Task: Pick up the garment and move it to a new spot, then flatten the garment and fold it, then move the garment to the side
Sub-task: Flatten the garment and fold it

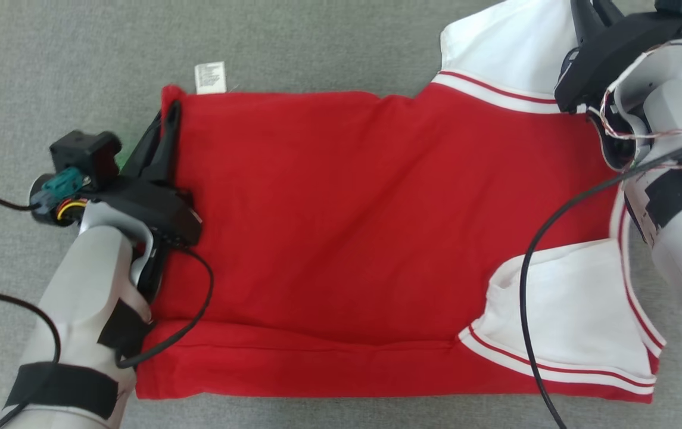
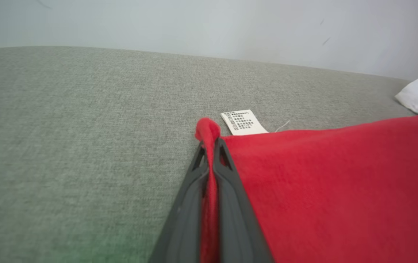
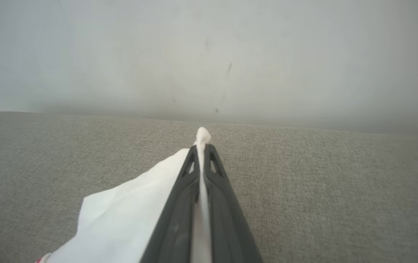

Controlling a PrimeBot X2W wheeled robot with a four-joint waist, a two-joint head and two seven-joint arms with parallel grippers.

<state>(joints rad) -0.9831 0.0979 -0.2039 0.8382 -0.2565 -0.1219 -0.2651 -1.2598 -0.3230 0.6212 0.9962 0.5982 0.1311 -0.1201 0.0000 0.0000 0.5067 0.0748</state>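
Left fingers [image 2: 188, 197] mine, clamped on red hem corner of garment [image 1: 329, 226], just beside care label [image 1: 210, 78]. Right fingers [image 3: 179, 212] pinched together on edge of white sleeve [image 3: 132, 204]. Garment spread flat on grey fabric surface [image 1: 78, 59].
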